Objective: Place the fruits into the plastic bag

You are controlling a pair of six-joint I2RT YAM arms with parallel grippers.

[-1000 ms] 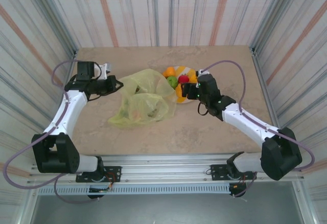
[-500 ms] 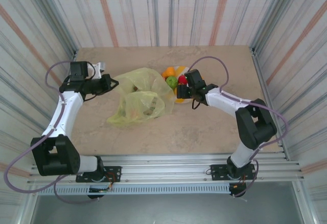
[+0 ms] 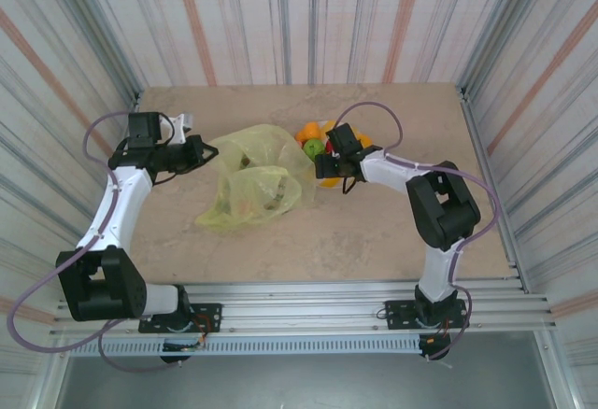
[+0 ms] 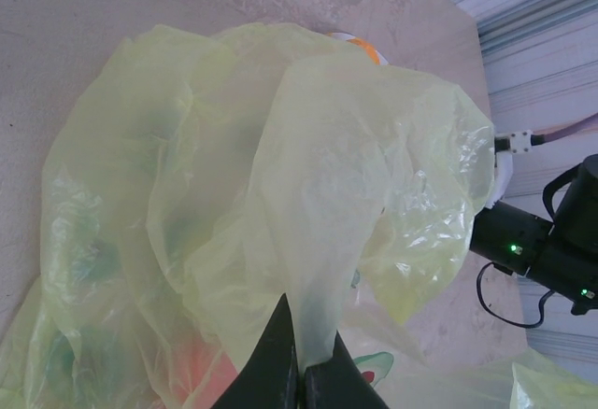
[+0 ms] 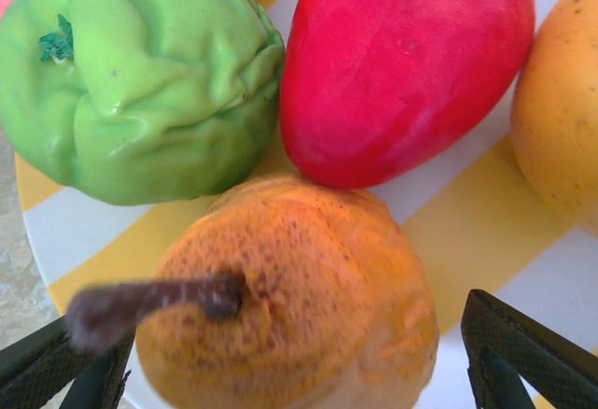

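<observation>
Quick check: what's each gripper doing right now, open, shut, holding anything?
Left gripper: shut, pinching the plastic bag.
Right gripper: open, a finger on each side of the orange fruit on the plate, not gripping it.

Plastic bag (image 4: 280, 194): thin translucent crinkly film. Orange fruit (image 5: 290, 316): matt, speckled. Green fruit (image 5: 140, 82): wrinkled. Red fruit (image 5: 402, 63): smooth.

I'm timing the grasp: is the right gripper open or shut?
Open: the right gripper shows its fingertips wide apart, either side of the orange fruit.
</observation>
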